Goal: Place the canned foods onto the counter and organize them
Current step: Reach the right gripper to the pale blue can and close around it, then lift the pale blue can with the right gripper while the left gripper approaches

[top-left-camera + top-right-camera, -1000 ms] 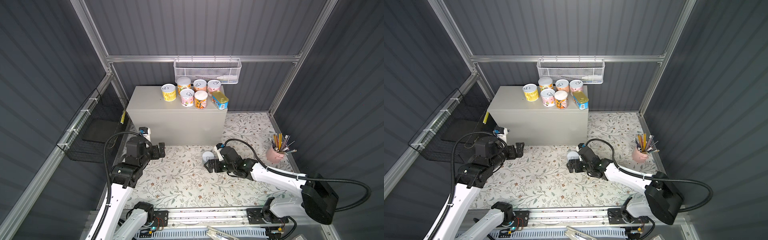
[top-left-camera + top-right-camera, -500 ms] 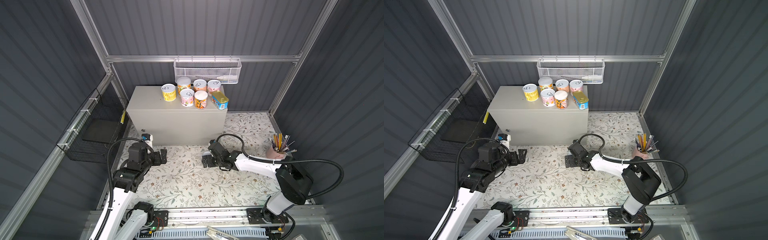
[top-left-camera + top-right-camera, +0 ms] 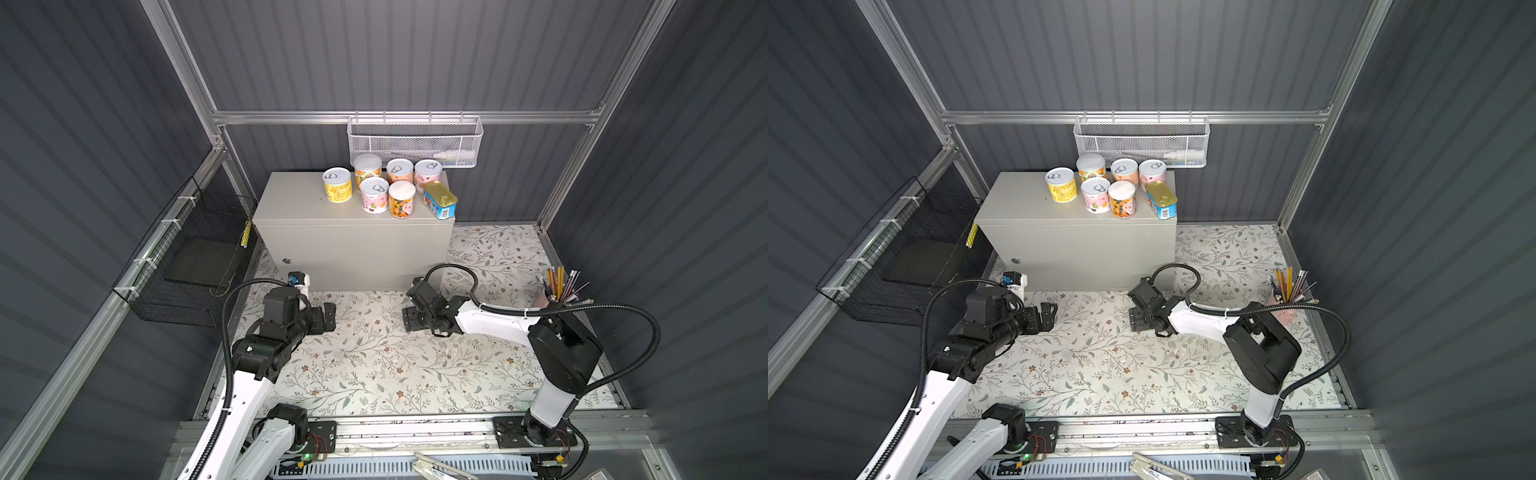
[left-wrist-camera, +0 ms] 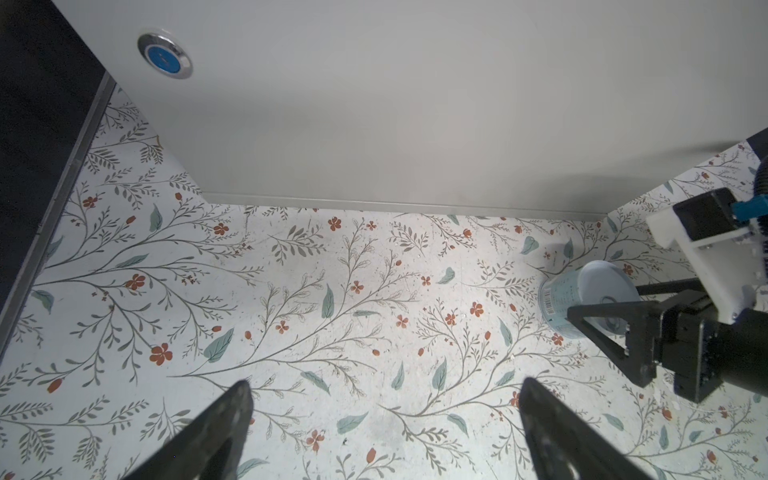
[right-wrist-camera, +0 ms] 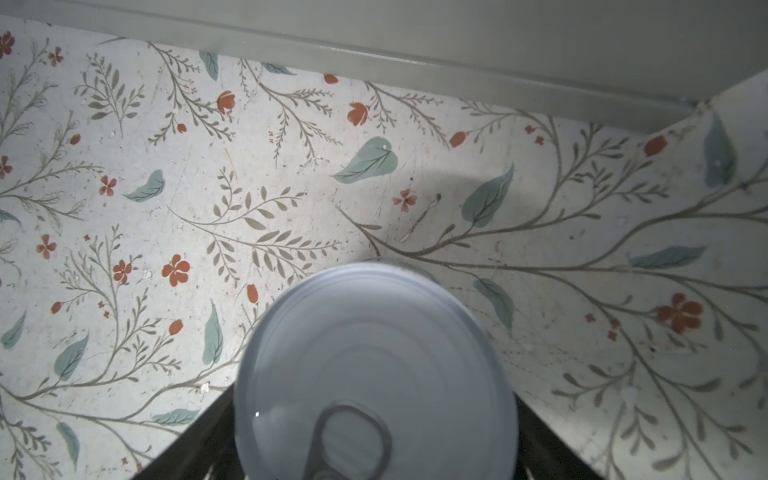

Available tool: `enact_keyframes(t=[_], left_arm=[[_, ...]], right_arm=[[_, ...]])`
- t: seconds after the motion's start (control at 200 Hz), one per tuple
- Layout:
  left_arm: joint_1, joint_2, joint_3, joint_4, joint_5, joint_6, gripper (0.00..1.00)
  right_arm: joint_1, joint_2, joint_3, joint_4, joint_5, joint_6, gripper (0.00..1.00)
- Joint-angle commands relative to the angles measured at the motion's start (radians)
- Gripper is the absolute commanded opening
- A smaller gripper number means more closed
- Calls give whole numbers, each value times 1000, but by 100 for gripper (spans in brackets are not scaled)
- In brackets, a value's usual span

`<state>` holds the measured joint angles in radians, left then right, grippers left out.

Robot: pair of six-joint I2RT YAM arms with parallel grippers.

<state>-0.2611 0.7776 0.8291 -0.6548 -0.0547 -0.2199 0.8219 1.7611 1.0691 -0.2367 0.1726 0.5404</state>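
Several round cans [image 3: 337, 185] and a gold-topped blue tin [image 3: 439, 199] stand at the back right of the counter [image 3: 291, 199]. One pale blue can [image 4: 557, 299] with a silver pull-tab lid [image 5: 374, 332] stands upright on the flowered floor in front of the counter. My right gripper [image 3: 411, 320] is low around it, a dark finger on each side; whether they press on it does not show. In both top views this can is hidden under the gripper. My left gripper [image 4: 384, 390] hovers open and empty above the floor, left of the can.
A white mesh basket [image 3: 413, 141] hangs on the back rail above the counter. On the left wall is a black wire basket [image 3: 195, 266]. A pink pencil cup [image 3: 548, 297] stands by the right wall. The counter's front wall [image 4: 415, 104] rises just beyond both grippers.
My right gripper has moved left over the pale blue can, which now sits between its fingers and no longer shows from above. The left gripper has shifted slightly right and nearer.
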Motion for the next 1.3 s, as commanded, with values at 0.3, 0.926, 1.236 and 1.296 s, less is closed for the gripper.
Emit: enact_keyframes(t=[0.3, 0.926, 1.236, 1.296], left_arm=[[-3, -36, -11, -5, 0, 25, 100], [-3, -46, -49, 99, 289, 57, 99], [-8, -79, -57, 146, 373, 13, 97], [-12, -83, -68, 165, 377, -14, 97]], right_arm=[[2, -55, -32, 23, -127, 16, 59], [-4, -429, -216, 48, -267, 45, 60], [-28, -595, -257, -16, -319, 19, 59], [-36, -612, -256, -30, -326, 14, 59]])
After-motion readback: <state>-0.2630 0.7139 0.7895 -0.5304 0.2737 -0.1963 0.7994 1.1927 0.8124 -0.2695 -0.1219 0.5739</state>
